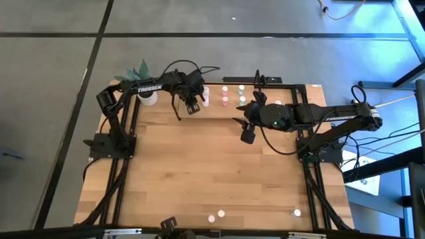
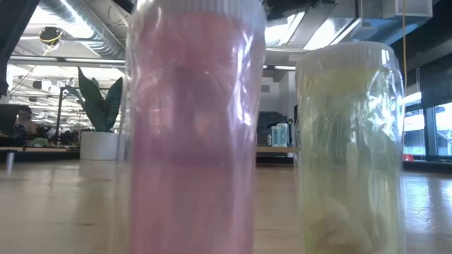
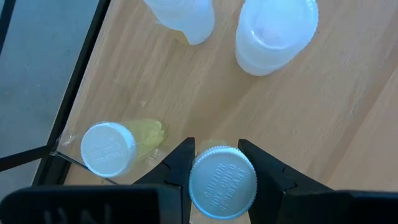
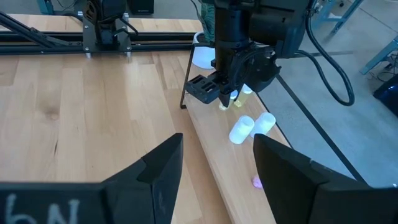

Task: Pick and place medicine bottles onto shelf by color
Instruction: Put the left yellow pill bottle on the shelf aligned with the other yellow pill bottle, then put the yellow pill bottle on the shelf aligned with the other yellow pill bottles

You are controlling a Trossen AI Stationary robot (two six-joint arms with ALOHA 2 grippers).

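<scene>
Your table (image 1: 219,179) carries the shelf (image 1: 265,93) along its far edge, several medicine bottles (image 1: 225,99) already standing on its board. Your left end effector (image 3: 222,163) hangs over the shelf's end, pinching a yellowish bottle (image 3: 222,182) by its ribbed cap, another yellowish one (image 3: 109,148) just beside it. Your right end effector (image 4: 217,158) waits spread and empty nearby. Three bottles (image 1: 221,214) remain at the table's near edge, so sorting looks well along, unfinished.
</scene>
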